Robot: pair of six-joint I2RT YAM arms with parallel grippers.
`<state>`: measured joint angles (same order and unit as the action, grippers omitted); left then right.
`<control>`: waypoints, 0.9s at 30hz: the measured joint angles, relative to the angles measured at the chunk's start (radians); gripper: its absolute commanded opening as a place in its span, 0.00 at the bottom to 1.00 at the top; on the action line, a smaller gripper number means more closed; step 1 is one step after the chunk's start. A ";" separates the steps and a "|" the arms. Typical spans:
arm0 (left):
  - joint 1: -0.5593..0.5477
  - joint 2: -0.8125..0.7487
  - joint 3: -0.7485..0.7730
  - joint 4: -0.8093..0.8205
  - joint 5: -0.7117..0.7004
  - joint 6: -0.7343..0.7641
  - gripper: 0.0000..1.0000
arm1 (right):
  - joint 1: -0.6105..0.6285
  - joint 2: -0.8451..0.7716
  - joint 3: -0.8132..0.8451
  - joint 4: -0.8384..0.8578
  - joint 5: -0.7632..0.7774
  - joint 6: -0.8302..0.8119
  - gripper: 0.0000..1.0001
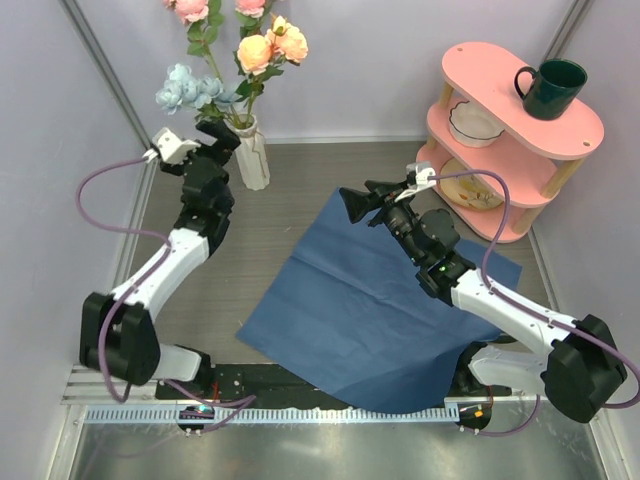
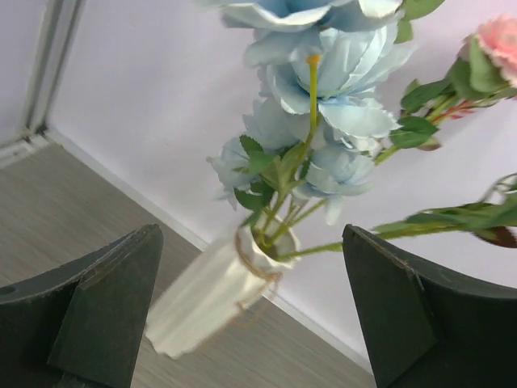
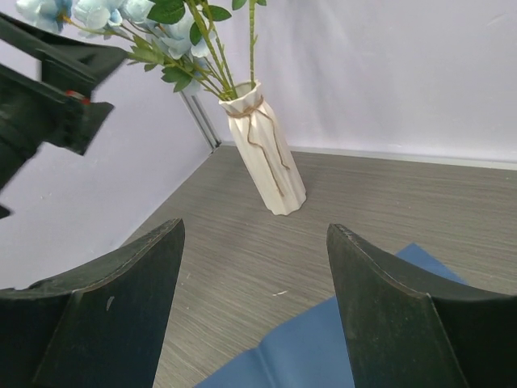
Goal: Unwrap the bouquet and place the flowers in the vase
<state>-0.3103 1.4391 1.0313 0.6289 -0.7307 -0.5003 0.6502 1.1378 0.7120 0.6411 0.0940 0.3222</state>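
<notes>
Flowers (image 1: 262, 50) are in the cream ribbed vase (image 1: 251, 155) at the back left, so I'd say it's just the exit now. Left gripper (image 1: 222, 136) is spread wide beside the neck and holds nothing. Back it straight out, clear of the stems. Right gripper (image 1: 352, 203) hangs open and empty over the flat blue wrapping paper (image 1: 360, 310). The left wrist view shows twine at the neck, and only the overhead shows the peach blooms.

The vase (image 3: 266, 153) stands at 9 o'clock beyond the right gripper (image 3: 254, 233), whose jaws are wide apart. It holds the flowers (image 3: 174, 32). The blue paper (image 3: 323, 347) lies at 6 o'clock.
</notes>
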 measured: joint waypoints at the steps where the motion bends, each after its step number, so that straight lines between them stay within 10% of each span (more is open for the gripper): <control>1: -0.002 -0.043 -0.010 -0.043 0.014 -0.049 0.98 | 0.000 0.002 0.000 -0.003 0.000 0.002 0.77; 12: -0.003 -0.412 -0.238 -0.388 0.308 -0.251 0.98 | -0.039 0.074 0.142 -0.219 0.016 0.052 0.79; 20: -0.010 -0.520 -0.284 -0.556 0.772 -0.291 0.98 | -0.065 0.202 0.371 -0.514 0.101 0.105 0.89; 27: -0.217 -0.576 -0.404 -0.579 0.978 -0.332 0.98 | -0.065 0.176 0.366 -0.689 0.161 0.111 0.91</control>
<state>-0.5274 0.8627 0.6273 0.0494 0.2478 -0.8318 0.5850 1.3136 1.0779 -0.0479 0.2550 0.4335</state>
